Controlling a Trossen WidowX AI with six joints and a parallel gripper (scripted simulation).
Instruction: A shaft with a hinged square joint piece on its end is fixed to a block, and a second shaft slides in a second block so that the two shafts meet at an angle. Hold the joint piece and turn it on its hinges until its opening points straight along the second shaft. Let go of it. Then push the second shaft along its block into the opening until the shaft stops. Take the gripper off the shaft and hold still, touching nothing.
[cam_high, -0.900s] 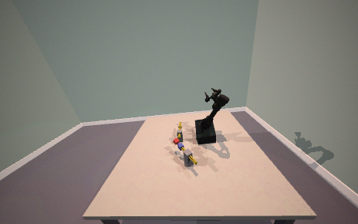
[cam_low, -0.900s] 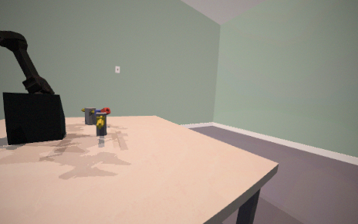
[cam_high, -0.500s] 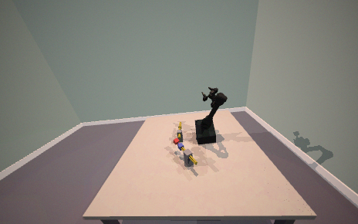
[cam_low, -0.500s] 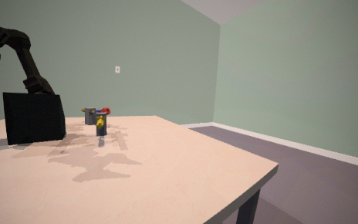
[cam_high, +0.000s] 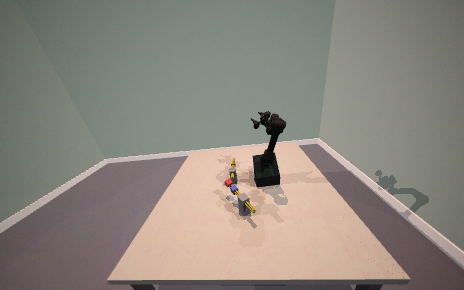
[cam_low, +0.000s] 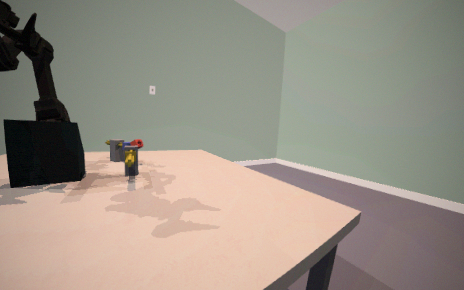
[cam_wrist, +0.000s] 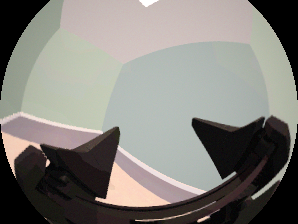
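Gripper (cam_high: 258, 121) is raised high above the black base (cam_high: 274, 179), fingers spread wide, nothing between them. The joint piece, red (cam_high: 228, 182) and blue (cam_high: 234, 188), is held above the table (cam_high: 300, 240) on a shaft's end just left of the base, between two grey blocks (cam_high: 244, 204). The yellow shaft (cam_high: 249, 206) runs through the nearer block. The parts look small, rigid and light. Judgement: pinch the red piece across its flat sides; the hinge should swing easily, so a gentle grip will do.
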